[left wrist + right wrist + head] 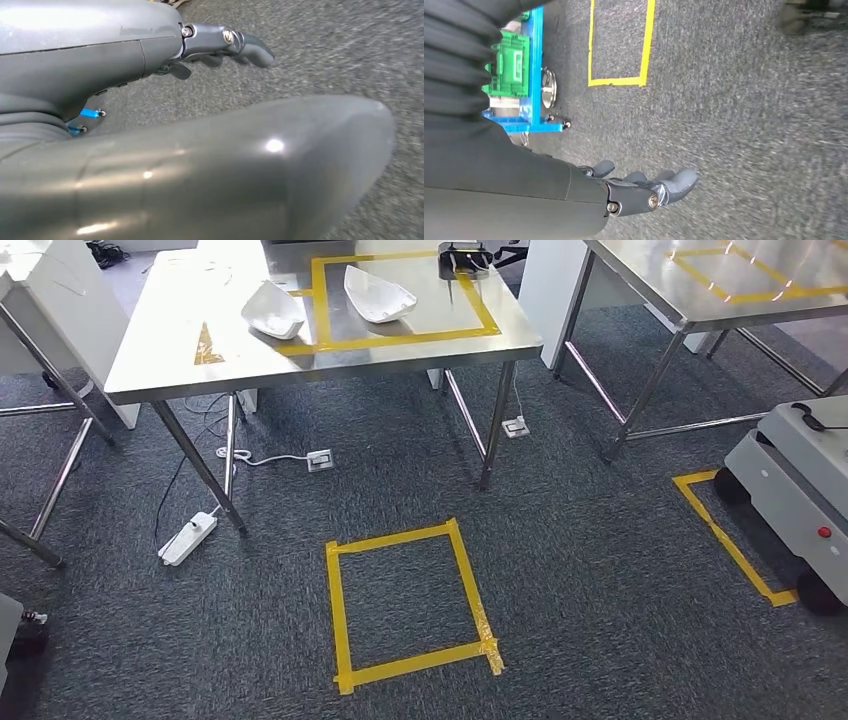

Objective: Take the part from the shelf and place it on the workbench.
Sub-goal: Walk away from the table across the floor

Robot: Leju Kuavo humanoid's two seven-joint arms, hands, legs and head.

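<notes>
The left hand (225,47) hangs over the grey carpet (325,45), its fingers (255,50) loosely extended with nothing between them. The right hand (644,190) hangs the same way on the other side, dark fingers (681,181) apart and slightly curved, holding nothing, with carpet beneath it. Close behind that hand, in the right wrist view, sits a blue frame (531,75) carrying a green crate (511,65) and a round metal piece (548,87); the picture is blurred there, so I cannot tell what it belongs to. Beyond it on the floor is a yellow tape outline (621,80).

From the head view, a yellow tape square (410,605) is marked on the carpet straight ahead. Past it stands a steel workbench (150,370) with its own yellow tape rectangle (400,338) on top. Two white shell-shaped parts lie there: one white part (378,293) inside the rectangle, the other white part (272,310) just outside its left edge, the two near each other but apart. A dark object (465,258) rests at the rectangle's far corner.

Under the workbench a white power strip (188,538) lies on the carpet with cables trailing from it. A second steel table (700,300), also taped in yellow, stands to the right, and a grey wheeled cart (790,490) sits at the right edge beside more floor tape.
</notes>
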